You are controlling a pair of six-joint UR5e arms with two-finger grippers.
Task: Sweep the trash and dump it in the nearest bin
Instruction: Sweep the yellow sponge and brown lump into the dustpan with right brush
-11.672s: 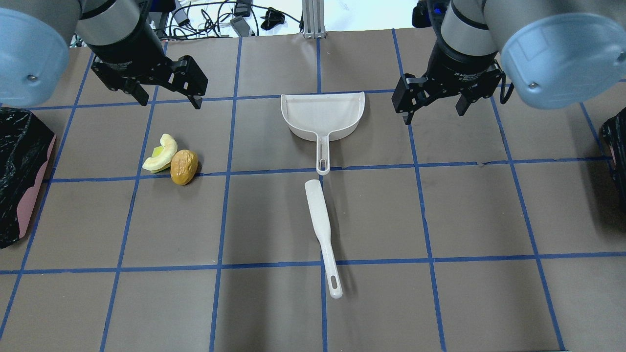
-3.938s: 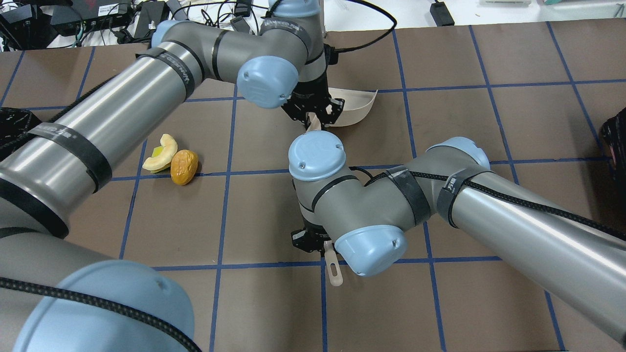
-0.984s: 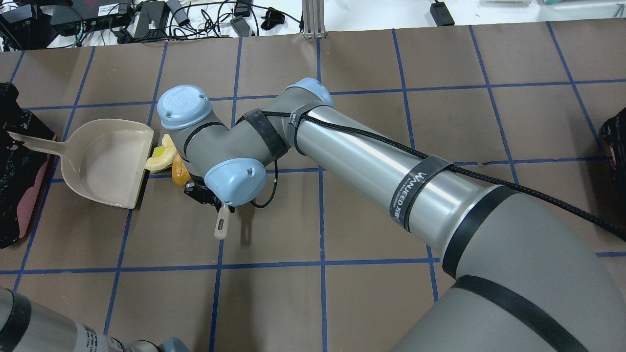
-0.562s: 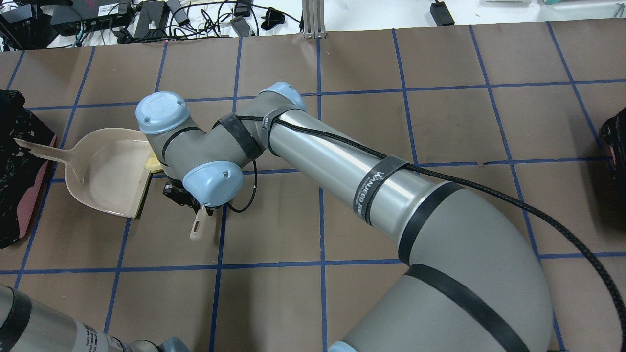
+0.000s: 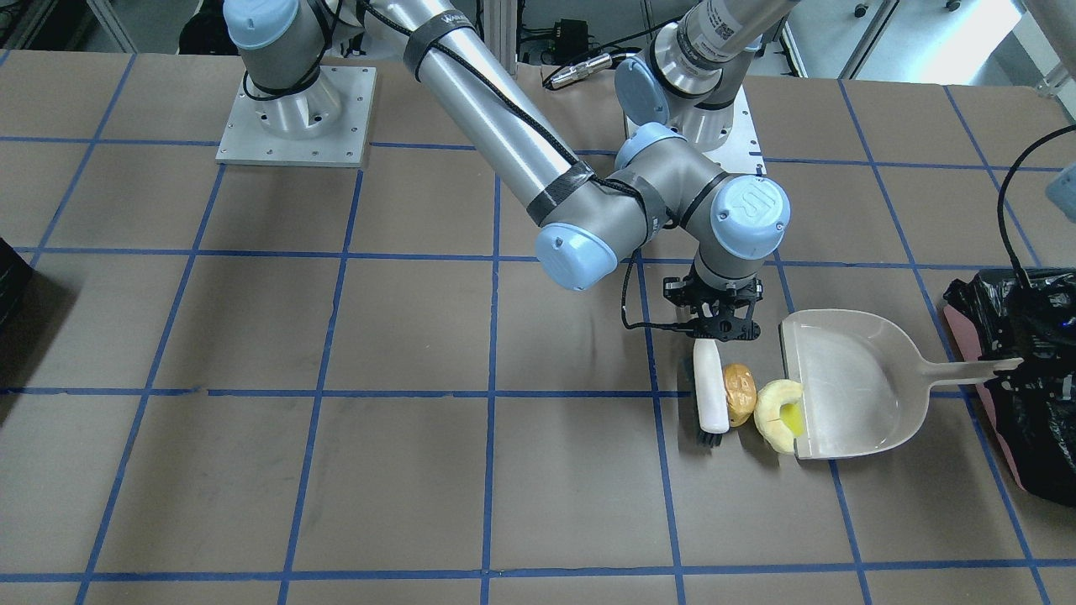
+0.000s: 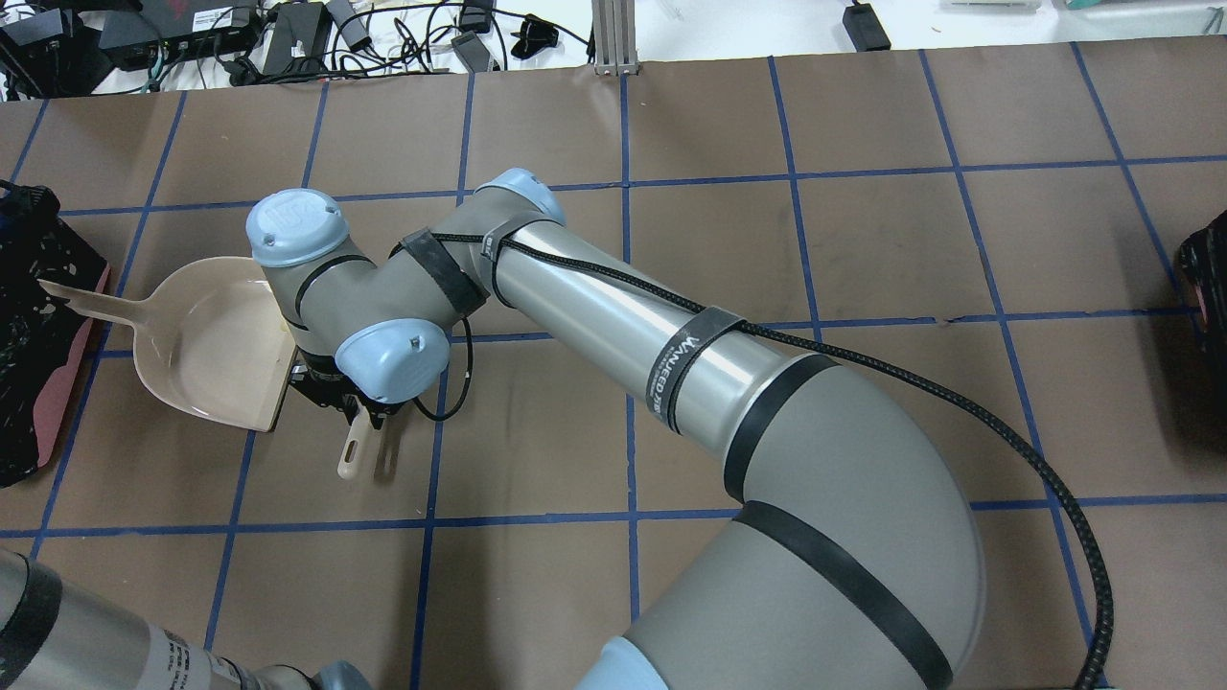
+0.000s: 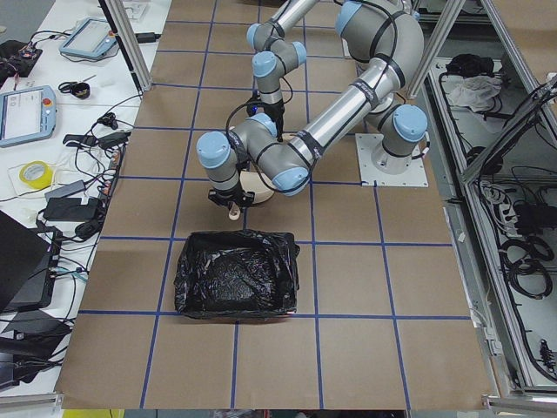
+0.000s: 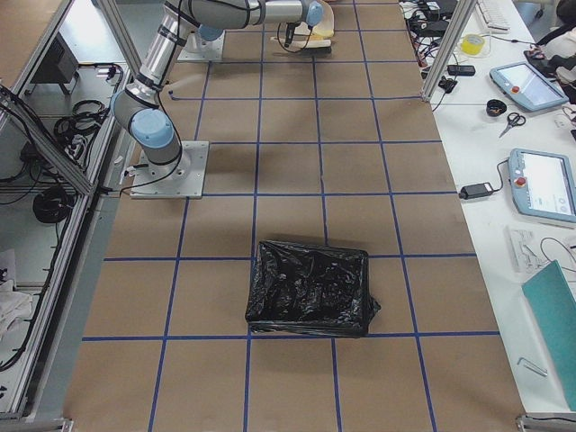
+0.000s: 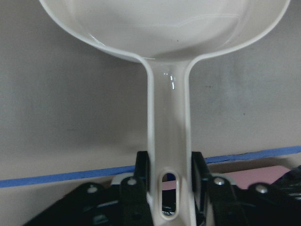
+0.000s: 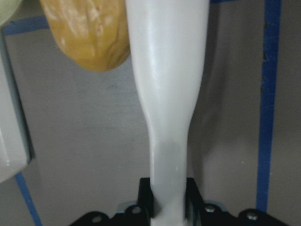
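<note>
1. the wedge (image 5: 777, 413) is lying at the lip of the dustpan (image 5: 849, 382), the potato-like lump (image 5: 739, 393) beside it.
2. the right pincer (image 5: 714, 326) is pinching the brush (image 5: 710, 393) against the lump.
3. the left pincer (image 9: 169, 167) is clamping the dustpan's handle beside the bin (image 5: 1030, 420).

The right arm (image 6: 613, 326) is a fat brushed-silver tube joined to matte grey elbow housings. Every joint is closed by a round pale-blue cap (image 6: 292, 228) with a tiny screw, and one cap bears a raised logo. A black braided cable (image 6: 959, 393) runs along it, cinched by black straps (image 6: 692, 369) with white lettering, and black rings (image 6: 844, 575) mark the seams. The left arm (image 5: 714, 34) is the same silver and grey, with a white printed label. Each has a square grey base plate (image 5: 294, 126) screwed at its edges. The right gripper (image 5: 714, 332) is black open framework. The left gripper (image 9: 169, 188) is black too, dotted with silver screw heads.
</note>
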